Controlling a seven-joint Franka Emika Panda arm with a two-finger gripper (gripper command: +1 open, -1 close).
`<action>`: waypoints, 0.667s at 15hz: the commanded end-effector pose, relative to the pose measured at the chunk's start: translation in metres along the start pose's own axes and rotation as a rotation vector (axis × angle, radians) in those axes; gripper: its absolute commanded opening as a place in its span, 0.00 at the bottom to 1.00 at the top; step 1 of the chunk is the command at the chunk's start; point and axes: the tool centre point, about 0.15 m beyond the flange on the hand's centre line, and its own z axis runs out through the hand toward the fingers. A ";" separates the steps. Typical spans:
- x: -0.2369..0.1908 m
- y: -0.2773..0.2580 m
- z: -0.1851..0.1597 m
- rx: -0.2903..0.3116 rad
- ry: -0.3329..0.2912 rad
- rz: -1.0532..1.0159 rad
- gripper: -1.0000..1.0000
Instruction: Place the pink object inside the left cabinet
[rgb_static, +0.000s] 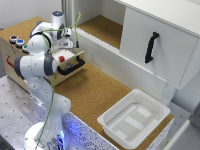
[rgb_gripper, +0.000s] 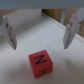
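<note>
The pink object (rgb_gripper: 40, 63) is a small cube with a dark letter on its top face, and in the wrist view it rests on a white surface. My gripper (rgb_gripper: 39, 38) hangs above it, open, with its fingers (rgb_gripper: 8, 34) spread wider than the cube and nothing between them. In the exterior view the gripper (rgb_static: 75, 44) hovers at the white front edge of the left cabinet (rgb_static: 102, 27), whose cork floor lies just beyond. The cube shows just below the gripper in that view.
A wooden drawer box (rgb_static: 30, 47) with a black handle (rgb_static: 71, 66) stands under the arm. The cabinet section with a white door (rgb_static: 155, 45) and black handle is on the exterior view's right. A white tray (rgb_static: 107, 120) sits on the cork table.
</note>
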 end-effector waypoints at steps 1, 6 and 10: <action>-0.003 0.031 0.039 0.063 -0.106 -0.055 1.00; -0.009 0.014 0.036 0.053 -0.050 -0.149 0.00; -0.014 -0.005 0.031 -0.009 -0.068 -0.169 0.00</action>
